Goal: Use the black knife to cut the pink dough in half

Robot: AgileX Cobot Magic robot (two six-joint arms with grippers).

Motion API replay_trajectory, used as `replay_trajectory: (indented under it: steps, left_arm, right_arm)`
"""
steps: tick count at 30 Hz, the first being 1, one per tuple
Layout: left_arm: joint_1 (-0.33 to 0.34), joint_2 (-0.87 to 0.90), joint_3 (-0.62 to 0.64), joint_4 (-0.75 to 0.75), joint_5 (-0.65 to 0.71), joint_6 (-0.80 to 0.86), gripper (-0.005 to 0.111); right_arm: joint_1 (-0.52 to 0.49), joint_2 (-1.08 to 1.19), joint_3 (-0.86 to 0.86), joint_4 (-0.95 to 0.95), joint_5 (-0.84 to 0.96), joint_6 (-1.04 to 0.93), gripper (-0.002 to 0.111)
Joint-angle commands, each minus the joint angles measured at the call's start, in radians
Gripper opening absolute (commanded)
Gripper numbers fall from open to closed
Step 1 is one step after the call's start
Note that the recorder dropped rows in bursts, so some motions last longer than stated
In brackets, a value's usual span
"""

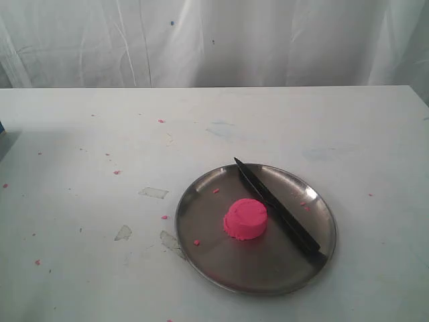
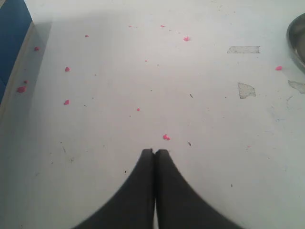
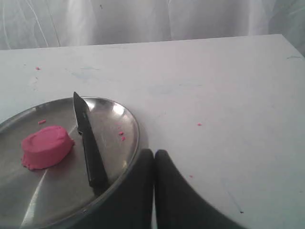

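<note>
The pink dough is one round flat-topped puck in the middle of the steel plate. The black knife lies flat on the plate beside the dough, apart from it, tip toward the far rim, handle at the near right rim. Neither gripper shows in the exterior view. My right gripper is shut and empty, hovering just past the plate's rim near the knife handle. My left gripper is shut and empty over bare table, far from the plate.
Tiny pink crumbs are scattered over the white table and on the plate. Scraps of clear tape lie left of the plate. A blue object stands at the table's left edge. A white curtain hangs behind.
</note>
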Motion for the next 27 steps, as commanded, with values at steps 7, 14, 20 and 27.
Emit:
replay_trajectory:
  steps: [7, 14, 20, 27]
  left_arm:
    - [-0.006, -0.004, 0.004, -0.006, -0.001, 0.001, 0.000]
    - [-0.006, -0.004, 0.004, -0.006, -0.001, 0.001, 0.000]
    - [-0.006, -0.004, 0.004, -0.006, -0.001, 0.001, 0.000]
    - [-0.006, -0.004, 0.004, -0.006, -0.001, 0.001, 0.000]
  right_arm:
    - [0.002, -0.005, 0.002, -0.002, -0.142, -0.002, 0.000]
    - [0.002, -0.005, 0.002, 0.000, -0.598, 0.086, 0.000]
    - [0.002, -0.005, 0.002, 0.002, -0.915, 0.249, 0.000]
    - [0.002, -0.005, -0.018, 0.111, -1.018, 0.249, 0.000]
